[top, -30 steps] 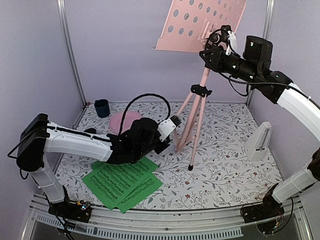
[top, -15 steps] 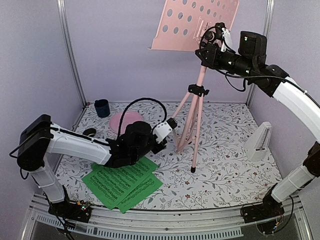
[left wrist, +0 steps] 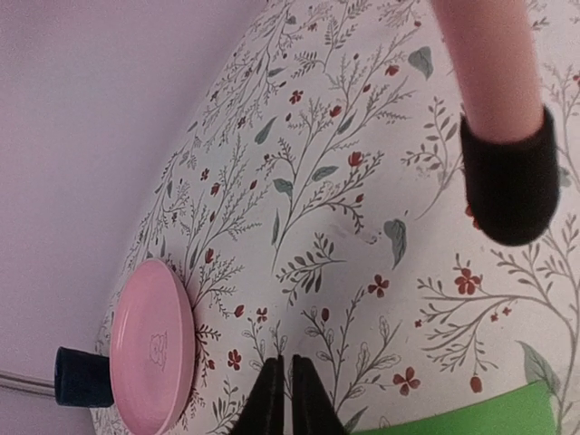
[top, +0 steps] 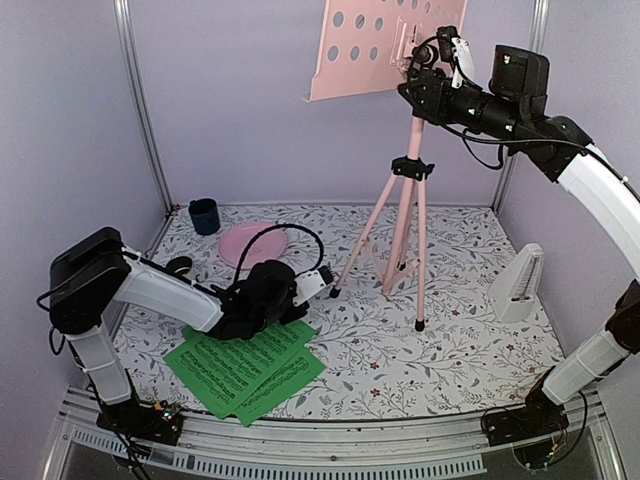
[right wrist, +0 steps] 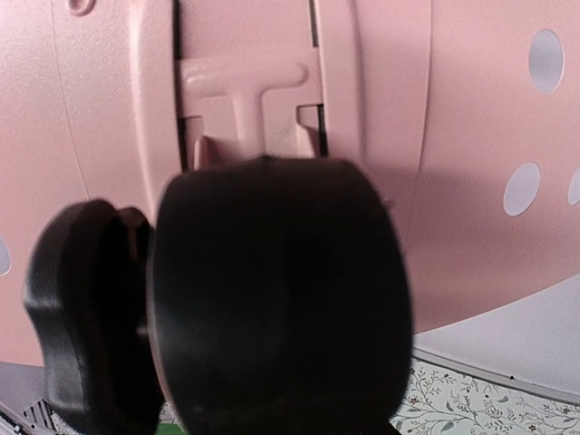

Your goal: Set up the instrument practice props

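Top external view gives us the pink tripod music stand [top: 411, 190] upright near the middle of the floral-print tablecloth [top: 450, 350]. Its three thin tube legs are spread, and its flat perforated desk [top: 360, 50] is up high. The right gripper [top: 428, 76] pinches the stand's neck just under that desk. The left gripper [top: 322, 283] lies low over the cloth, near one black-capped foot but apart from it. Green sheet-music pages [top: 245, 365], thin and printed, lie overlapping at the front left. A small white pyramid metronome [top: 518, 285] stands at the right edge. A smooth round pink plate [top: 250, 243] and a dark blue cup [top: 204, 215] sit at the back left.

Left wrist view shows us two dark fingers [left wrist: 268, 399] slightly apart with nothing between them. Beyond them is a pink leg ending in a matte black rubber foot [left wrist: 509, 181], and a green page corner [left wrist: 471, 417] shows at the lower right.

Right wrist view is filled by a fat black round knob [right wrist: 281, 299] with a smaller black knob [right wrist: 82, 308] beside it. Behind them is the desk's glossy moulded back [right wrist: 471, 109] with its oval holes. We cannot see this gripper's own fingers here.
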Controlling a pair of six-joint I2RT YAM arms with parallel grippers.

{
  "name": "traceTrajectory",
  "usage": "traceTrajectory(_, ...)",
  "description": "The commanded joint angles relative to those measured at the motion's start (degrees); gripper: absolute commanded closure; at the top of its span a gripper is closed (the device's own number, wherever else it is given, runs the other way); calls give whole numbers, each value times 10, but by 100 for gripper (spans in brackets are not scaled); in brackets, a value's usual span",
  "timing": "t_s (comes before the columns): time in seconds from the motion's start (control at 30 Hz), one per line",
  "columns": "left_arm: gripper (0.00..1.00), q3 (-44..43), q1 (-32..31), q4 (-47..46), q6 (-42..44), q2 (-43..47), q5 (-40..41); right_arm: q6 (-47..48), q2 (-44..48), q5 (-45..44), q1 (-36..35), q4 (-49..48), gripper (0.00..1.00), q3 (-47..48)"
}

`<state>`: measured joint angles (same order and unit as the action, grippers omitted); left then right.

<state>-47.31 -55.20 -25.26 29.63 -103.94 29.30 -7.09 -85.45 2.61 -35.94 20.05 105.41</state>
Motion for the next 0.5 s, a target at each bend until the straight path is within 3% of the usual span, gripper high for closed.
traceTrajectory(0.0, 81, -7, -10, 0, -80, 81, -53, -6, 50, 9, -1, -190, 100, 5)
traceTrajectory(0.27, 30, 19, -13, -36, -174, 197, -201, -15, 49, 6, -4, -220, 100, -6)
traceTrajectory(0.47, 27, -37, -27, -28, -198, 154, -227, -13, 47, -1, -12, -229, 100, -10)
